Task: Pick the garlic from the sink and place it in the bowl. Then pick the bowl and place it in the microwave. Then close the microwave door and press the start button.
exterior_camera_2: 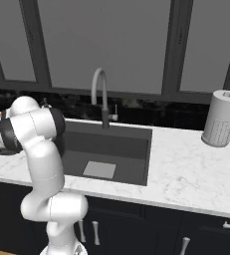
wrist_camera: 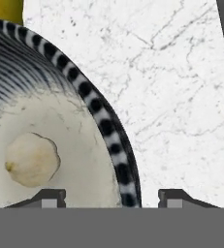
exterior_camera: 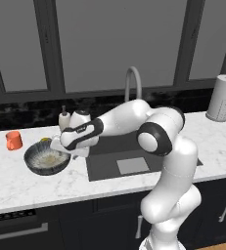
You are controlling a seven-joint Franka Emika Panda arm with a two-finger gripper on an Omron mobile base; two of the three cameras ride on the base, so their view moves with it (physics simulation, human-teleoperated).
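Garlic [wrist_camera: 32,160] is seen lying loose inside the bowl [wrist_camera: 91,104], at the left of the hand view, so the step in hand is judged to be gripping the bowl's rim. The rim is straddled by the gripper [wrist_camera: 112,196], whose jaws are parted and clamp nothing. Both pads should be seated squarely across the wall before closing. At right, bare counter [wrist_camera: 181,72] is shown.

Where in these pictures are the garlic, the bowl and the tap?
garlic [wrist_camera: 32,160]: hand view, middle of bulb.
bowl [exterior_camera: 34,165]: left base view, dark outer wall.
tap [exterior_camera_2: 99,79]: right base view, curved neck.
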